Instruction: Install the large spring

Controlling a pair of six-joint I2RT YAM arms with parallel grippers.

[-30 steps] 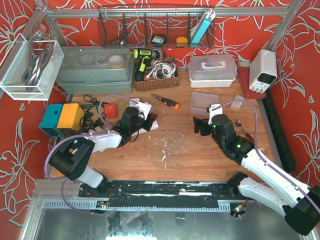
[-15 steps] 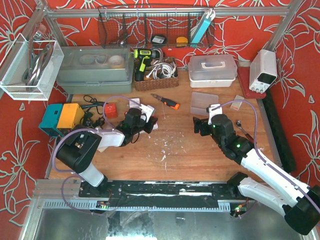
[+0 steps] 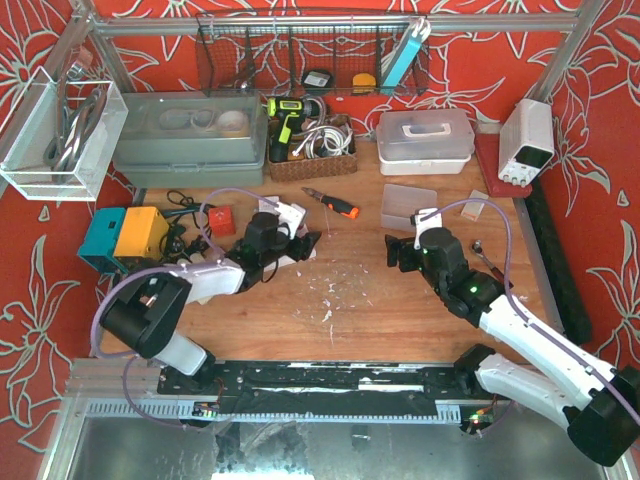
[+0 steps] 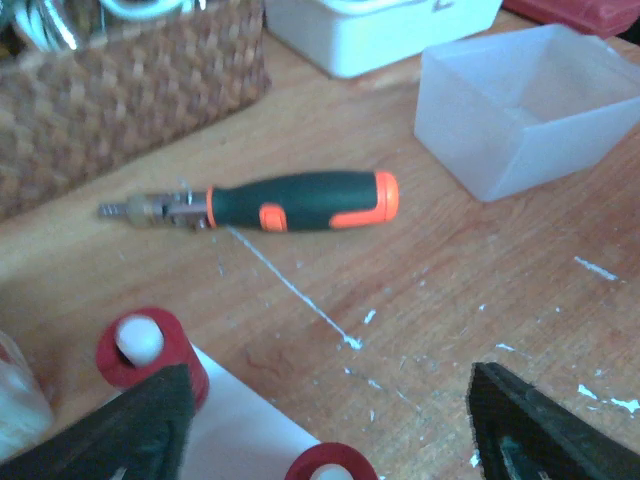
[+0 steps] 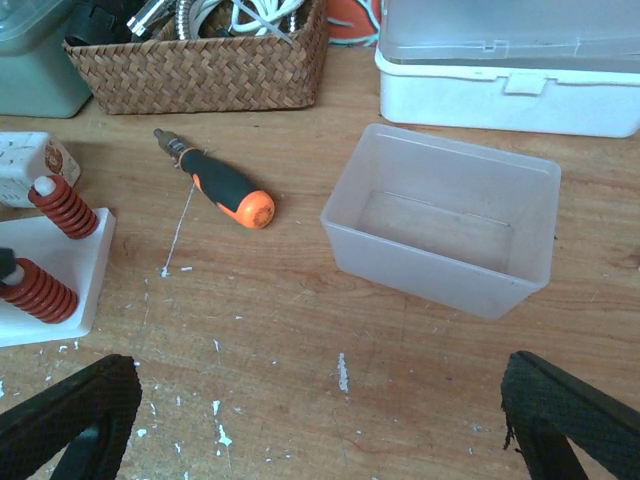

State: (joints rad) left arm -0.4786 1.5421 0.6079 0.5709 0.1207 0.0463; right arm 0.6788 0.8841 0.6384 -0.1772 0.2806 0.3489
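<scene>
Left gripper (image 4: 330, 385) hangs with its jaws spread and nothing between them, low over the white base (image 4: 240, 440) on the counter (image 4: 450, 300). One red spring (image 4: 150, 350) sits on a peg of that base, white peg tip showing. A second red spring (image 4: 330, 462) stands at the frame's bottom edge; I cannot tell which is the large one. Right gripper (image 5: 320, 400) is wide open and empty, near a translucent bin (image 5: 445, 225) and a screwdriver (image 5: 220, 185).

Top view: high at 6 o'clock, looking down on whole surface (image 3: 370, 300). Wrist views: low, close, facing 12 o'clock. All share the screwdriver (image 3: 331, 205).
</scene>
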